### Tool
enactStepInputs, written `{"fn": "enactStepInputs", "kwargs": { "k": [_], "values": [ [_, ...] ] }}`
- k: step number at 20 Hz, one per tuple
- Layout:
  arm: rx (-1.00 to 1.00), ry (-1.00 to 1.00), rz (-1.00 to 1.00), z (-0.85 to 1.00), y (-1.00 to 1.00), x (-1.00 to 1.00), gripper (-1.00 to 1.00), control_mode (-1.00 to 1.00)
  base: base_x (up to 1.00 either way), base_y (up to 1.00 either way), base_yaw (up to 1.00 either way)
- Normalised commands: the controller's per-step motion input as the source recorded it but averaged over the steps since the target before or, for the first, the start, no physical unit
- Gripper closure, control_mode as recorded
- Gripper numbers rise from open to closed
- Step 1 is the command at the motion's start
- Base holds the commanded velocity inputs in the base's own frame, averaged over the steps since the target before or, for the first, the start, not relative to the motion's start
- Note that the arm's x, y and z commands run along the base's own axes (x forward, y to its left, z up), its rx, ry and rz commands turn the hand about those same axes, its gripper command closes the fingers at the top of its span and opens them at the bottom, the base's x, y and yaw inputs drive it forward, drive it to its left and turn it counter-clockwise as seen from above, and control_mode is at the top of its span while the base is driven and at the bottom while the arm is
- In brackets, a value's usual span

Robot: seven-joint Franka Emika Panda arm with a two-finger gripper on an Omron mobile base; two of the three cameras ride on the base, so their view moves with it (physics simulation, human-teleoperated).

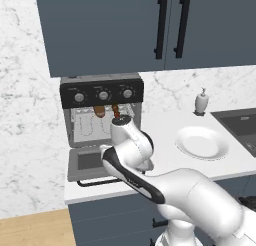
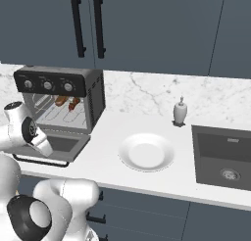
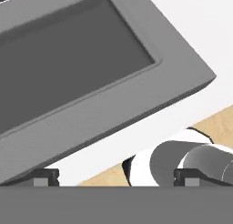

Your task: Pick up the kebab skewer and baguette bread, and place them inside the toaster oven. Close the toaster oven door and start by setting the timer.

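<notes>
White marble tabletop (image 2: 105, 137) carries everything; your tool (image 3: 116, 177) hangs wide open, holding nothing, just over the dropped toaster oven door (image 3: 91, 68). Kebab skewer (image 1: 116, 110) and baguette bread (image 1: 99, 111) sit on the rack inside the toaster oven (image 1: 101, 107).

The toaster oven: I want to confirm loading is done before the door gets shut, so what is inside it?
Inside the toaster oven, the baguette bread and the kebab skewer lie on the wire rack. The arm hides part of the cavity in the left base view.
</notes>
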Motion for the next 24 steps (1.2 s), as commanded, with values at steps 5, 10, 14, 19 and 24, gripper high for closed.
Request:
{"fn": "enactStepInputs", "kwargs": {
  "k": [5, 10, 14, 19, 24],
  "values": [
    [0.01, 0.15, 0.37, -0.11, -0.02, -0.50, -1.00, -1.00, 0.00, 0.00, 0.00],
    [0.00, 0.05, 0.34, -0.30, 0.00, -0.08, -1.00, -1.00, 0.00, 0.00, 0.00],
    [0.00, 0.00, 0.21, -0.35, 0.04, 0.03, -1.00, -1.00, 0.00, 0.00, 0.00],
    [0.00, -0.04, 0.11, -0.14, 0.17, 0.36, -1.00, -1.00, 0.00, 0.00, 0.00],
    [0.00, -0.03, 0.06, -0.20, 0.12, 0.52, -1.00, -1.00, 0.00, 0.00, 0.00]
  ]
}}
